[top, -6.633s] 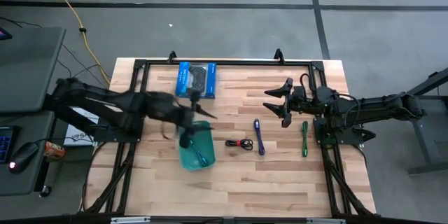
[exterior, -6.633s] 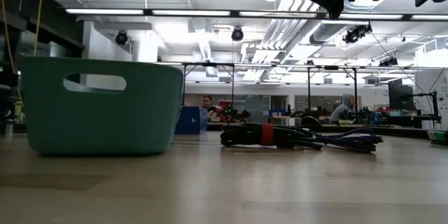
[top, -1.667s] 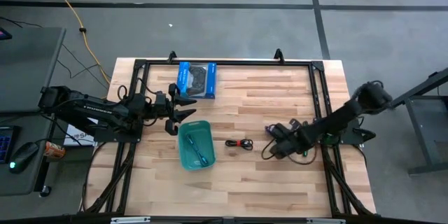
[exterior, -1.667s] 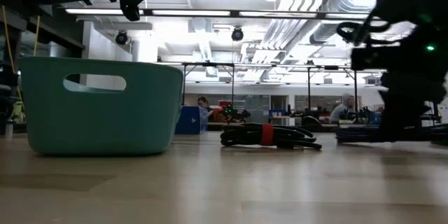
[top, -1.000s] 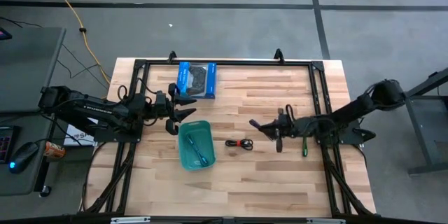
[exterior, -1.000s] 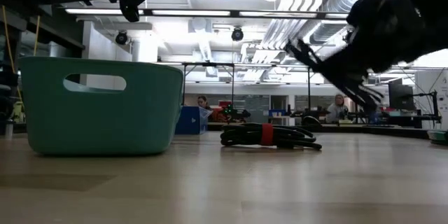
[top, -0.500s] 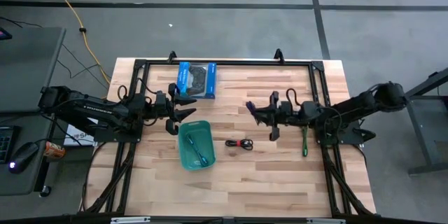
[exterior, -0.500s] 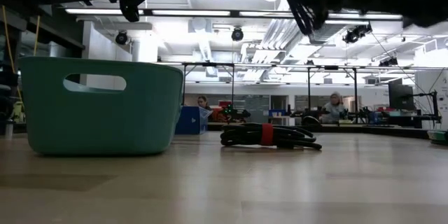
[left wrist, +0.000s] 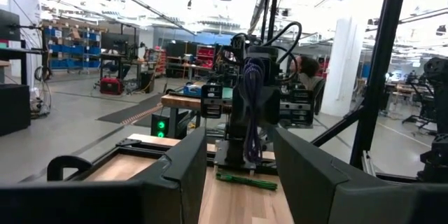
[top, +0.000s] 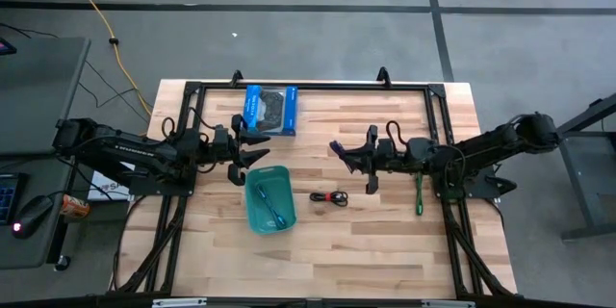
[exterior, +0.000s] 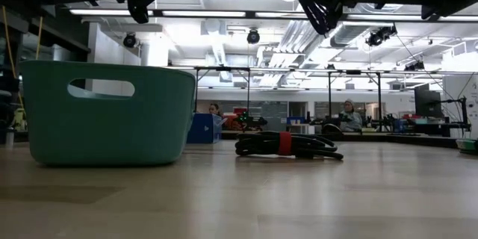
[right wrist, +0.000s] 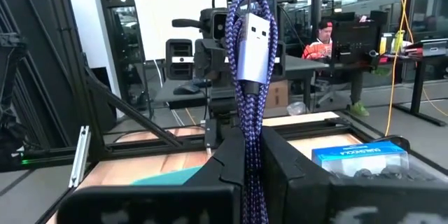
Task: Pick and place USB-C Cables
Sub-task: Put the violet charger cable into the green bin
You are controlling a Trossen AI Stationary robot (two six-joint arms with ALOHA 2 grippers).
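Note:
My right gripper hovers over the table's middle, shut on the purple USB-C cable, a braided bundle with a silver plug. The black cable with a red tie lies flat on the wood just nearer; it also shows in the low view. The green cable lies under my right arm. A blue-teal cable rests in the teal bin. My left gripper stands open above the bin's far left corner, touching nothing. My right gripper pinches the purple cable bundle between its two fingers. The fingers are about level and point toward the table's left; the bundle hangs upright across them. Its plug end sticks up above the fingertips. The cable is lifted clear of the table.
A blue box picturing a controller lies at the far edge, left of the middle. A black frame rail runs around the table. Bare wood spreads toward the near edge. People sit at benches in the room behind.
My right gripper, shut on the purple cable, has risen and travelled toward the table's left and a little toward its far edge, levelling out as it went. The cable rides with it, clear of the wood.

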